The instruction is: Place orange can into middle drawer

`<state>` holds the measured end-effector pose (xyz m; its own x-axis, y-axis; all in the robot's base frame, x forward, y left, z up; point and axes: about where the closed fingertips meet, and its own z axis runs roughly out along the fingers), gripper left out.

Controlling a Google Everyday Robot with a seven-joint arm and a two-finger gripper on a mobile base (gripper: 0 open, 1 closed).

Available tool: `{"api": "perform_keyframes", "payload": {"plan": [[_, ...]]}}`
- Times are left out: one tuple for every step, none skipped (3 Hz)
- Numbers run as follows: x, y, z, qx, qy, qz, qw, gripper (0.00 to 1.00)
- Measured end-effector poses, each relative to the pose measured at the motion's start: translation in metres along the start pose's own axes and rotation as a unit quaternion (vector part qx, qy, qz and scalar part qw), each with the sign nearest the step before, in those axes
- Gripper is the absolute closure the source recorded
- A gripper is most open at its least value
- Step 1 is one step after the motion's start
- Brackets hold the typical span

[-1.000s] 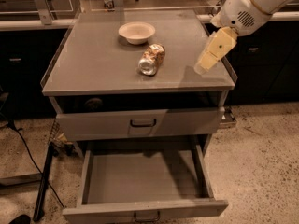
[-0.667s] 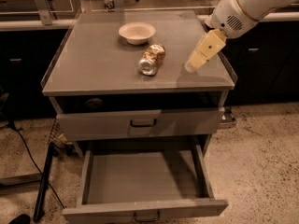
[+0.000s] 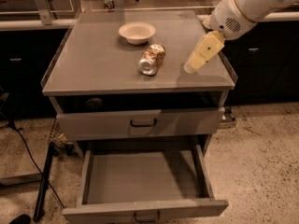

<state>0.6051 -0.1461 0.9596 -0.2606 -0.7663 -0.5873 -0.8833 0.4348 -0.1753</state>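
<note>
Orange can [image 3: 152,59] lies on its side on the grey cabinet surface [image 3: 93,64], a little right of centre, with one silver end facing the camera. End effector [image 3: 192,65] hangs to the can's right, near it but apart, slanting down and to the left over the right part of the surface. Open or closed: cannot tell. White arm [image 3: 252,3] enters from the upper right.

Cream bowl [image 3: 137,32] stands just behind the can, not touching it, and shows a plain cream interior. Middle drawer [image 3: 145,183] is pulled out with its grey floor exposed. Drawer front [image 3: 177,122] one tier higher sits nearly shut, with a dark slot above it.

Speckled floor [image 3: 261,162] lies around the cabinet. Dark cabinets [image 3: 266,64] stand behind it.
</note>
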Motion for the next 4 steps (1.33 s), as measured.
{"api": "perform_keyframes", "payload": {"plan": [[-0.004,-0.004,0.014,-0.004,-0.019,-0.007,0.9998,0.0],[-0.013,-0.014,0.033,-0.001,-0.041,-0.016,0.999,0.0],[-0.024,-0.025,0.051,0.006,-0.056,-0.022,0.9982,0.0],[-0.033,-0.037,0.073,0.004,-0.061,-0.021,0.9979,0.0]]}}
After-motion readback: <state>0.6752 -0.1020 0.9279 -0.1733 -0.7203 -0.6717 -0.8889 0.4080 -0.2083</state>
